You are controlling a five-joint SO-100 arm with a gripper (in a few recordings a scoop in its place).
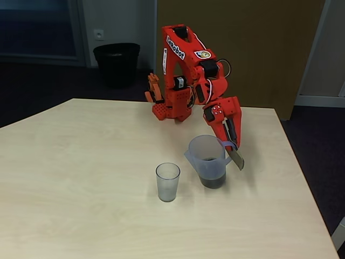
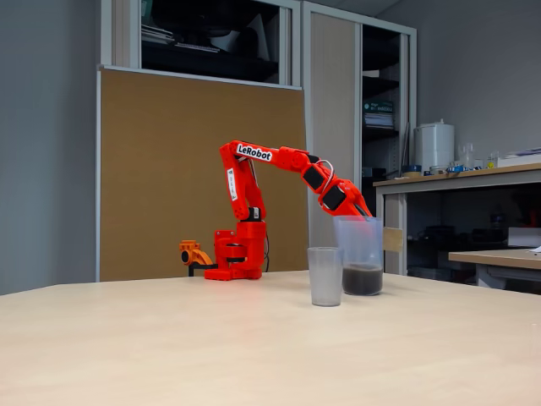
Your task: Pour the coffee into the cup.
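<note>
Your arm (image 1: 186,65) is bright orange-red plastic throughout, built from blocky, angular segments. The upper link carries a white label with black "LeRobot" lettering (image 2: 254,152), readable in both fixed views. In a fixed view you can see a small round sticker (image 1: 202,54) with a yellow and dark pattern near the elbow. Black servo bodies (image 1: 209,68) sit inside the joints, and thin white and dark cables (image 1: 209,89) loop between segments. The base (image 2: 239,254) is a squat orange-red block. Your end effector (image 1: 230,139) has an orange-red housing with a dark inset strip along one finger.
</note>
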